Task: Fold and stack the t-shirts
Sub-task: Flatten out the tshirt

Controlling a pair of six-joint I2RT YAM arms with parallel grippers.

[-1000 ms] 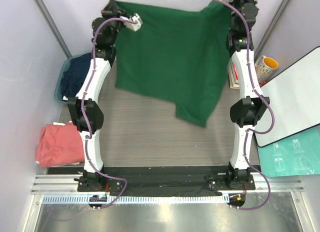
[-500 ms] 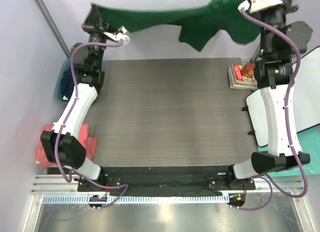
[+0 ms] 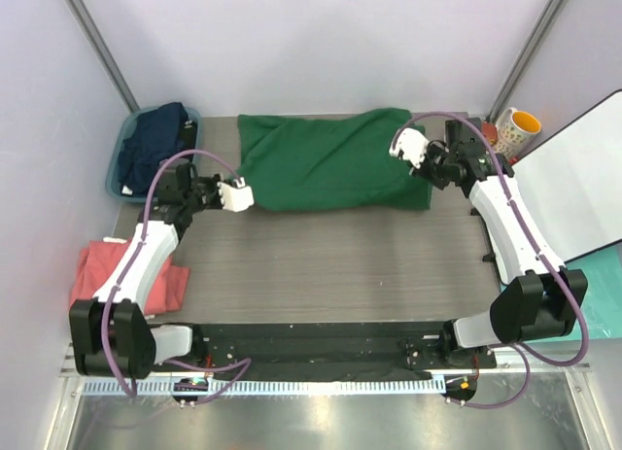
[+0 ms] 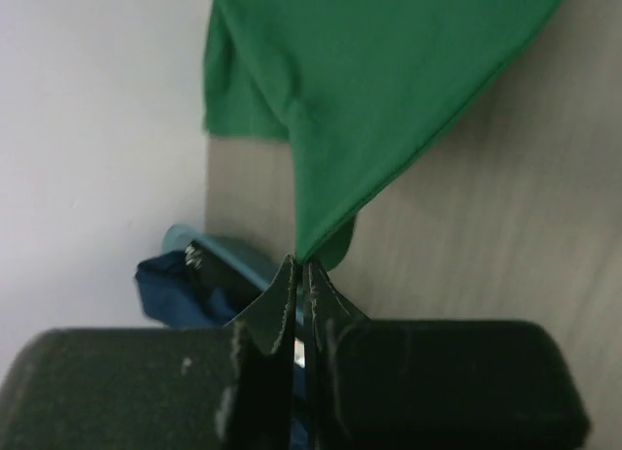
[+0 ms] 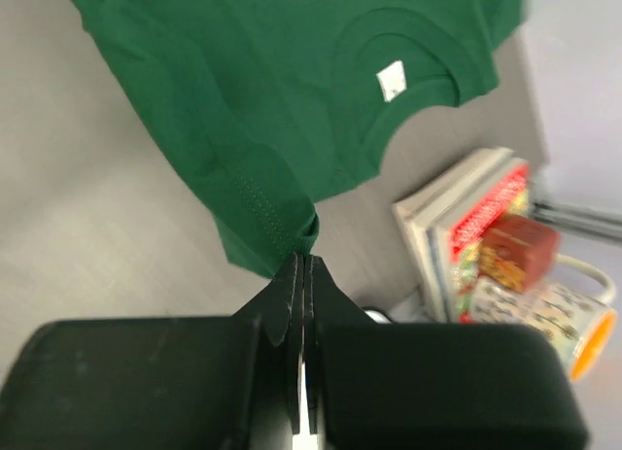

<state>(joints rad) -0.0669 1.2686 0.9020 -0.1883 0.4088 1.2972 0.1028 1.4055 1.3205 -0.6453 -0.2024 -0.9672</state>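
The dark green t-shirt [image 3: 326, 163] lies spread across the far part of the table, its white neck label [image 5: 392, 81] facing up. My left gripper [image 3: 251, 199] is shut on the shirt's left corner [image 4: 321, 238], well above the table. My right gripper [image 3: 422, 174] is shut on a stitched edge at the shirt's right end [image 5: 282, 226]. A navy t-shirt [image 3: 154, 151] sits bunched in the teal tub [image 3: 193, 114] at the back left. A salmon-pink t-shirt [image 3: 117, 280] lies crumpled at the left table edge.
A stack of books [image 5: 466, 226] and a patterned mug with a yellow inside [image 3: 517, 129] stand at the back right, close to my right wrist. A white board [image 3: 573, 188] leans off the right side. The tub with the navy cloth [image 4: 185, 280] is just behind my left gripper.
Both arms have swung the green shirt from hanging high in the air, out over the back, and down onto the far part of the table. Both grips have stayed shut.
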